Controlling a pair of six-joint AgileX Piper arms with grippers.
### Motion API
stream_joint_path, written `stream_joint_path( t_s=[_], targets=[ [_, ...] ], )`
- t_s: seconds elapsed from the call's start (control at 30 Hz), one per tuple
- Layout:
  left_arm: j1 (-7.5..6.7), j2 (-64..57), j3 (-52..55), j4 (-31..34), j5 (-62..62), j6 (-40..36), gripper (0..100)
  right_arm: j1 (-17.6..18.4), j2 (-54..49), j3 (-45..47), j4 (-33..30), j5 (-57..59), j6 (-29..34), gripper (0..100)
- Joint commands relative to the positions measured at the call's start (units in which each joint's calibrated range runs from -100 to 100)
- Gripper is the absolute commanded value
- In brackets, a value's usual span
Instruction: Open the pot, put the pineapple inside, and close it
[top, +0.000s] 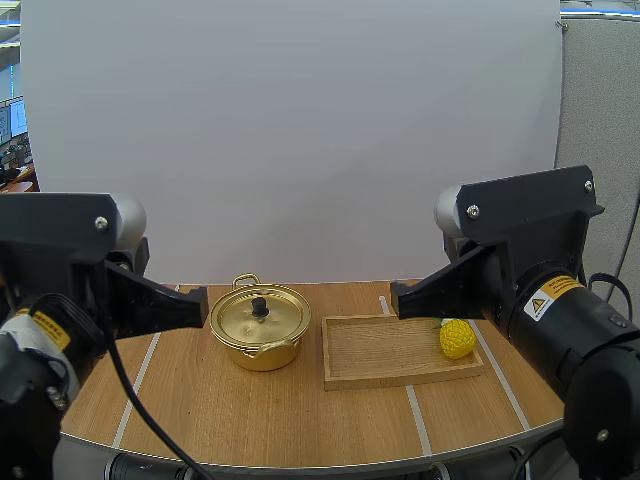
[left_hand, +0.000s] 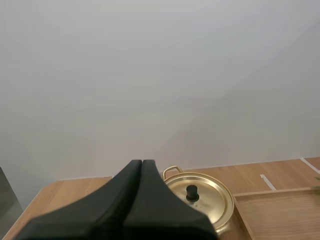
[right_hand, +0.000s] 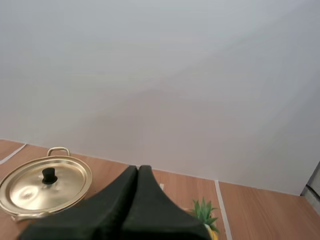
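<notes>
A gold pot (top: 260, 327) with its lid on and a black knob (top: 260, 305) stands on the table left of centre. A small yellow pineapple (top: 457, 338) lies at the right end of the wooden tray (top: 380, 355). My left gripper (top: 200, 305) hangs shut just left of the pot, above the table. My right gripper (top: 397, 298) is shut above the tray's far edge, left of the pineapple. In the left wrist view the shut fingers (left_hand: 141, 172) point toward the pot (left_hand: 202, 202). In the right wrist view the shut fingers (right_hand: 137, 175) sit between the pot (right_hand: 45, 185) and the pineapple's green leaves (right_hand: 205, 211).
White tape lines (top: 415, 405) run across the wooden table (top: 200, 410). A white board stands behind the table. The table's curved front edge lies near the arms' bases.
</notes>
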Motion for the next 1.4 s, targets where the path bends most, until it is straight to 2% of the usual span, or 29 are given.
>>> stream_joint_path(
  t_s=[0.0, 0.23, 0.47, 0.7, 1.1, 1.37],
  targets=[
    [0.01, 0.00, -1.74, 0.43, 6.06, 0.29, 0, -0.20, 0.00, -1.12, 0.12, 7.23, 0.11, 0],
    [0.01, 0.00, -2.35, 0.43, 13.51, 1.34, 0, -0.20, 0.00, -1.12, 0.12, 24.13, 0.11, 0],
    [0.01, 0.00, -2.35, 0.43, 21.28, 1.34, 0, -0.20, 0.00, -1.12, 0.12, 34.89, 1.62, 0],
    [0.01, 0.68, -2.35, 0.22, 20.67, 2.46, 0, -0.20, 0.00, -1.12, 0.12, 34.89, 3.18, 0],
    [0.01, 17.20, -2.35, 0.22, 17.89, 2.89, 0, -0.20, 8.42, -1.12, 0.12, 34.89, 3.18, 0],
    [0.01, 20.32, -2.35, 0.22, 15.77, 3.26, 0, -0.20, 11.51, -1.12, 0.12, 34.89, 3.18, 0]
  ],
)
